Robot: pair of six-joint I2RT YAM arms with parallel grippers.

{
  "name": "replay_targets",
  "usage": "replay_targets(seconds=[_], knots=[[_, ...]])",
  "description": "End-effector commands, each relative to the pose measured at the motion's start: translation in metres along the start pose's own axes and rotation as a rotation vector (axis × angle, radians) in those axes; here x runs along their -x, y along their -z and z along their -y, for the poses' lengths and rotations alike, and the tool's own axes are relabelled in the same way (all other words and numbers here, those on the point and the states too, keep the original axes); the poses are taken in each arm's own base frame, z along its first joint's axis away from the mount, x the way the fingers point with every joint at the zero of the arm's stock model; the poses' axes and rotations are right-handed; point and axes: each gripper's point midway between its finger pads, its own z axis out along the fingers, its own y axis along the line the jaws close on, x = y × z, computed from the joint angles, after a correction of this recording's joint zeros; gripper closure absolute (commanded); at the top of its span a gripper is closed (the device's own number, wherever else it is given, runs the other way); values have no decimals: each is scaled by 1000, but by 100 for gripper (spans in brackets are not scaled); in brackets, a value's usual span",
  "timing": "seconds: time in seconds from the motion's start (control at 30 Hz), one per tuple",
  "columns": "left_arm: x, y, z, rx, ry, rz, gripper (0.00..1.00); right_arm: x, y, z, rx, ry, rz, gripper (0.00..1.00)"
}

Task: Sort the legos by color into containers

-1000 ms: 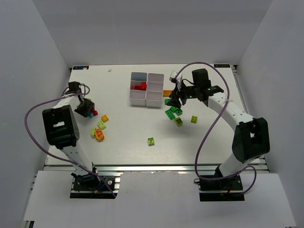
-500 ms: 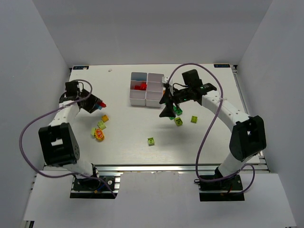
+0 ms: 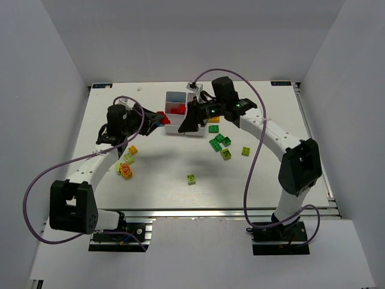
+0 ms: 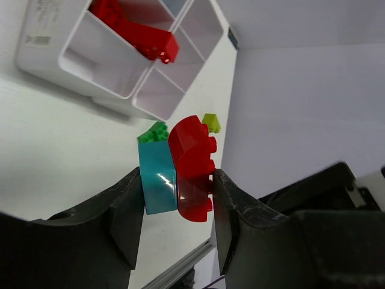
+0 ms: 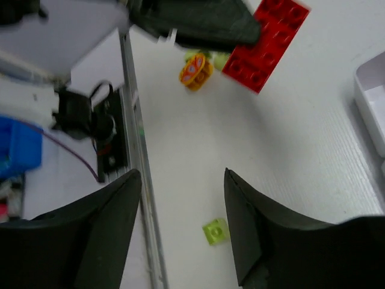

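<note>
Red-and-blue legos (image 4: 191, 165) tight in left claw (image 4: 177, 201); right claw (image 5: 182, 201) wide apart, empty.

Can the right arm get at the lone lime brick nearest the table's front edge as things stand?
Probably yes: the right gripper is open and empty, and only bare table lies between it and the lime brick.

We see a red brick (image 4: 192, 168) and a blue brick (image 4: 157, 183) made of hard, shiny plastic that catches the light. The white tray (image 4: 108, 66) looks like smooth plastic too, while the black fingers (image 4: 123, 217) of the left pincer (image 4: 177, 180) look dull and a bit grainy. The white worktop (image 3: 162, 174) is matt, and its near rail (image 3: 198, 212) looks like bare metal.
</note>
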Motion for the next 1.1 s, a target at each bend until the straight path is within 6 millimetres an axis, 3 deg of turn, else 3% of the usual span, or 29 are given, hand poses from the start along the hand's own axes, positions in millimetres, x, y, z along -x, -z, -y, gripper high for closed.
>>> replay_targets(seconds=[0.0,0.07,0.23,0.53,0.77,1.07], knots=[[12,12,44,-135,-14,83,74,42,-8,13,-162,-220,100,34],[10,12,48,-147,-6,85,74,44,-12,13,-179,-275,116,26],[0,9,58,-170,7,75,74,47,-22,13,-251,-245,150,21],[-11,11,61,-195,34,69,74,60,-31,36,-365,-136,206,22],[-14,11,62,-205,41,65,74,56,-35,49,-398,-131,193,26],[-19,10,57,-200,45,57,73,69,-38,51,-390,-105,221,30]])
